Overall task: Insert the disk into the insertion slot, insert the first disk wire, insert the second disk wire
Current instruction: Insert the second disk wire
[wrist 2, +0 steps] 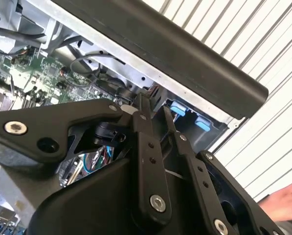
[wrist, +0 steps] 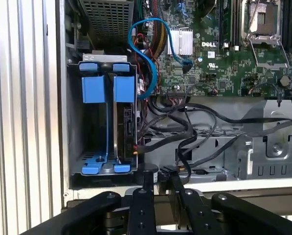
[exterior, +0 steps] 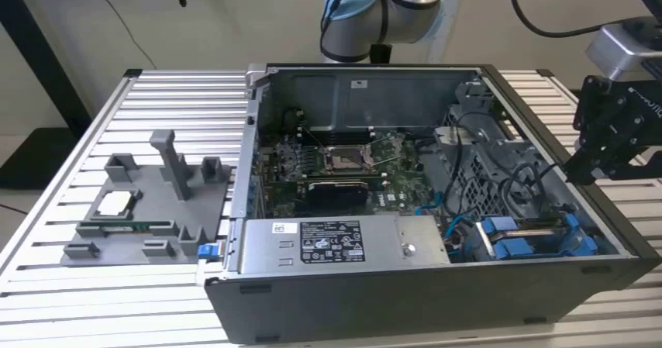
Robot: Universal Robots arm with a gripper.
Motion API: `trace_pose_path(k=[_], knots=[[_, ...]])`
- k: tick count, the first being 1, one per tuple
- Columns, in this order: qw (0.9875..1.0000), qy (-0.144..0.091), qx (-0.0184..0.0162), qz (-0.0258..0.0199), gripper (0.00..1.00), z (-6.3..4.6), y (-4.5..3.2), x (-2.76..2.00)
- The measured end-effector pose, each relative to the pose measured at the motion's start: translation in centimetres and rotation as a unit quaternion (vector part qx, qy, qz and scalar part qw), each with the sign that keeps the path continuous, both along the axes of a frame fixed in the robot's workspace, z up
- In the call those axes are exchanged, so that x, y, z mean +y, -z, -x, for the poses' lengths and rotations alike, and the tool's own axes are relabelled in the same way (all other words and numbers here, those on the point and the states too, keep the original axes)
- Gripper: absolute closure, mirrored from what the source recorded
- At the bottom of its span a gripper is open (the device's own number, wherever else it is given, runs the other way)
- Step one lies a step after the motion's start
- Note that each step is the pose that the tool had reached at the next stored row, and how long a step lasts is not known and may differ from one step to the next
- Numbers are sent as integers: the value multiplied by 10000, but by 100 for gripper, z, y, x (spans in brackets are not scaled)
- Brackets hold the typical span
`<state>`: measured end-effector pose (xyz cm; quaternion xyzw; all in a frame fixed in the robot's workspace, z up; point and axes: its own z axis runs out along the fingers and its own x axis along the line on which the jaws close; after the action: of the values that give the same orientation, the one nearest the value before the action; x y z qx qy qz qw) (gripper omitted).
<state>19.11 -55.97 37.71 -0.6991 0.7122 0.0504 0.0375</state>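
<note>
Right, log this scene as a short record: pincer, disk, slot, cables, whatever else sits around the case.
pincer: at the computer case rim, facing the insertion slot; nothing in it
disk: on edge in the insertion slot, beside the other blue carrier
black cables: lying next to the slot; plugged or not, cannot tell
fixture tray: on the table, exterior view's left of the case
hand: a person's, over the table near the pincer
</note>
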Motion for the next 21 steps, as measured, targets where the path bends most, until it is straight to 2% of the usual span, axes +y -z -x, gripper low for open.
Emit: trace_pose_path(k=[2,3,4,8,9,11,18,21], knots=[[9999,1,165,0,73,-28,0,0],[9998,0,221,0,73,-45,0,0],[9997,1,248,-1,73,-55,0,0],[9996,0,288,-10,75,-71,0,0],[9996,0,295,-11,82,-73,0,1],[9996,1,296,-11,84,-73,0,0],[9996,0,296,-11,84,-76,-3,0],[9996,0,296,-11,84,-67,-32,0]])
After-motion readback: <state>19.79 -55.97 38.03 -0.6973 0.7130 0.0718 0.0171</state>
